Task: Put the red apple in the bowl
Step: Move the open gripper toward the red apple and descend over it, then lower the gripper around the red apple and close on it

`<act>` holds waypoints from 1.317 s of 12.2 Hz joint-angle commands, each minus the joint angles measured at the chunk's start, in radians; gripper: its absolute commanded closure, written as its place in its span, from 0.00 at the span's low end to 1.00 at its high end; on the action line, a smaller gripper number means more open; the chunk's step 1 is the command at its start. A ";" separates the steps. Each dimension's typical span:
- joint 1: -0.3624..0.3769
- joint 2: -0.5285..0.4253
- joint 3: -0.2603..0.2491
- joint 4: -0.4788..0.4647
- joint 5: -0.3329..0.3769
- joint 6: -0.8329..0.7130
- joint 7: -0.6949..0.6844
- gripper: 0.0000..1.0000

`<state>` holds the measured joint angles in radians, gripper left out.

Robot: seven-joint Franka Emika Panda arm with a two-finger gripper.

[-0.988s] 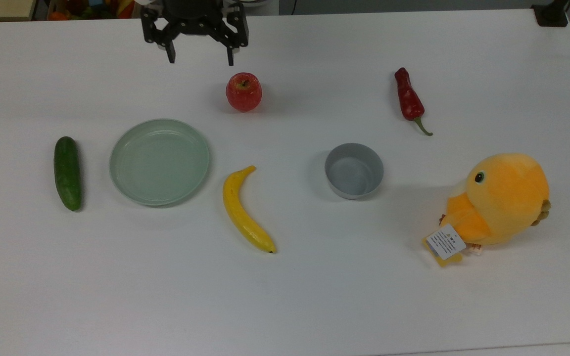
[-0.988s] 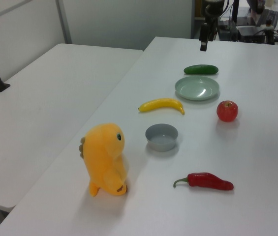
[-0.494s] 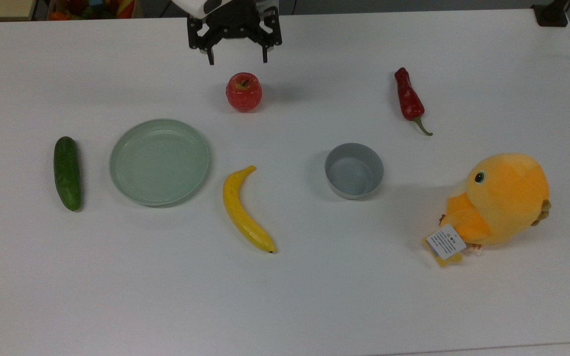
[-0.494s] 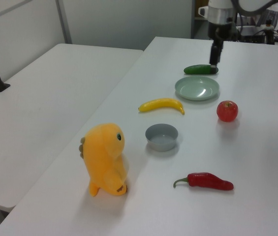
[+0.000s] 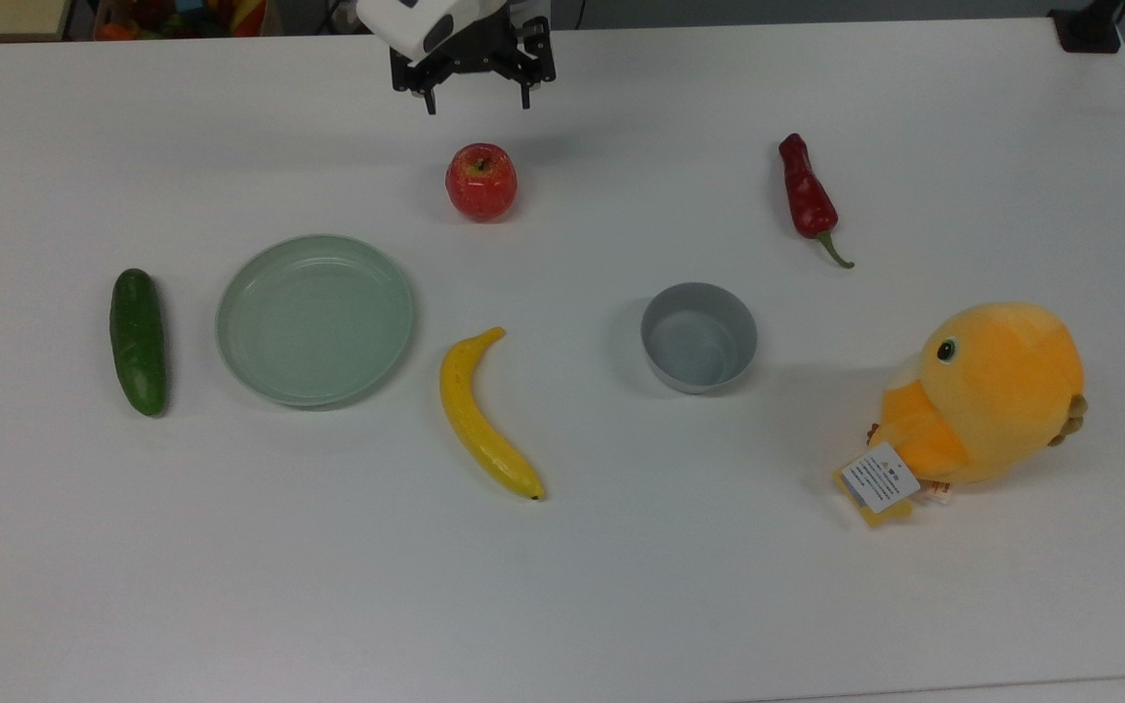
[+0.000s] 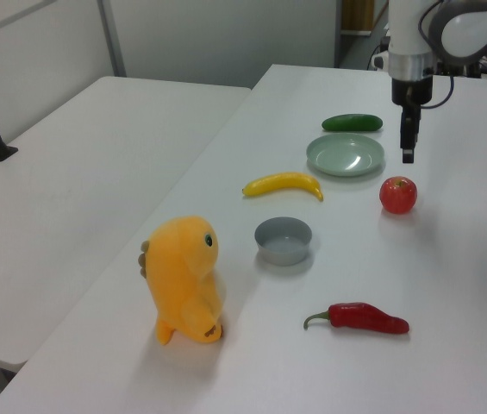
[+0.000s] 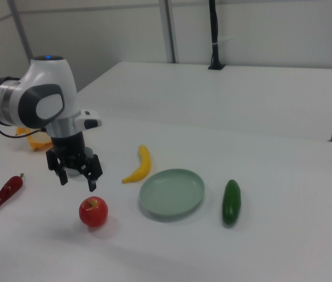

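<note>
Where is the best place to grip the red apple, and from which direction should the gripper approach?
Probably from above, closing on the widest part of the red apple. It sits upright, stem up, with free table around it, and the open gripper hangs above it.

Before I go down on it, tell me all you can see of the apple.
The apple is round, glossy and red, with a yellowish patch around a short brown stem that points up. It sits upright on the bare white table, touching nothing else. In the top view the plate lies lower left of it and the bowl lower right. The open gripper hovers above it, not in contact.
</note>
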<state>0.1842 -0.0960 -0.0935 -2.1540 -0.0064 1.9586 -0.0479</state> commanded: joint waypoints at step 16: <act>0.009 0.186 -0.003 -0.012 -0.064 0.167 -0.055 0.52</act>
<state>0.1863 0.0841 -0.0935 -2.1712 -0.0561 2.0880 -0.0988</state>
